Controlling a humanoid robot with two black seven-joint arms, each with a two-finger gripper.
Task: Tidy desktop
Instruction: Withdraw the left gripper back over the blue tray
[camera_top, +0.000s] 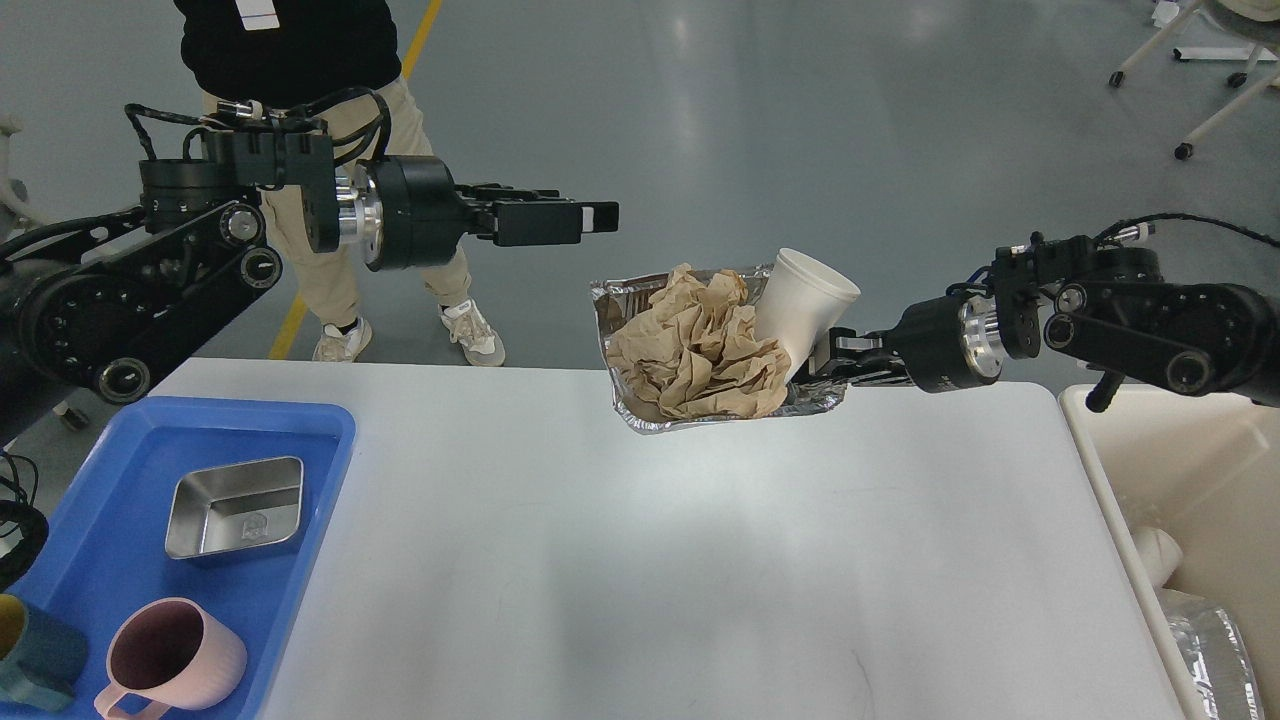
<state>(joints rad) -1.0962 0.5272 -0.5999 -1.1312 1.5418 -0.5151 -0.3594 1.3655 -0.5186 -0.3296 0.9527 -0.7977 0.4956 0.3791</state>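
The white desktop (650, 570) fills the lower middle of the head view. Above its far edge hangs a crinkled foil tray (640, 415), with my right gripper (828, 366) shut on the tray's right rim. In the tray lie a crumpled ball of brown paper (695, 350) and a white paper cup (805, 300) leaning to the right. My left gripper (598, 216) is up and to the left of the tray, apart from it, open and holding nothing.
A blue plastic tray (320, 440) at the left holds a steel dish (235, 505), a pink mug (175, 655) and a teal cup (35, 665). A cream bin (1120, 440) with foil and white waste stands at the right. A person (300, 60) stands behind the table.
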